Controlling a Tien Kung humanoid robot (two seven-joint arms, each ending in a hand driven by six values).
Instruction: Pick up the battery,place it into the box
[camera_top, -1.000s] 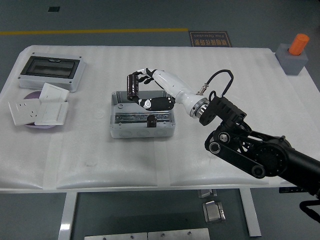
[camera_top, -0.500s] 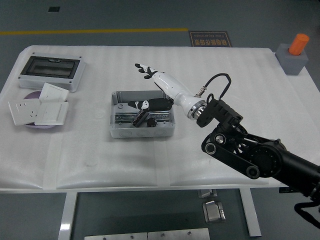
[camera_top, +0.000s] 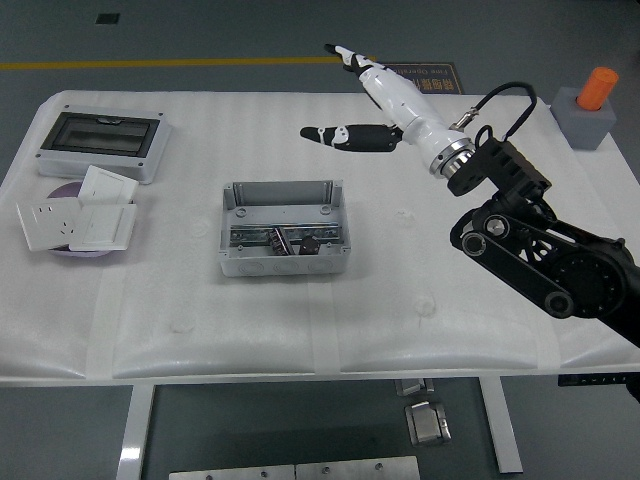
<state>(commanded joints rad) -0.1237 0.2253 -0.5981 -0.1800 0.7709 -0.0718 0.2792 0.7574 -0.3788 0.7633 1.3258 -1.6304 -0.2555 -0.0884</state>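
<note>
- At the centre of the table (camera_top: 180, 300), a grey metal box (camera_top: 284, 228) is seen lying open, and the battery (camera_top: 293, 240), a dark cylinder, is seen lying inside it near the front wall among metal fittings.
- Toward 1 o'clock from the box, the right robot hand (camera_top: 352, 95) is held well above and apart from it, with thumb and fingers spread wide and nothing gripped.
- No left robot hand is shown.
- By the battery's place in the box, the task is judged done or all but done.
- The battery is judged stiff, smooth and fairly dense for its bulk; some slipping under hard fingertips is to be expected, and rolling once released.
- If it had to be taken again, a hold across the middle of the barrel, thumb against fingers, is judged best; the box walls would crowd any approach from the side.
- At 9 to 10 o'clock from the box, white switch plates (camera_top: 72, 220) and a grey enclosure with a dark window (camera_top: 103, 143) are left untouched.
</note>
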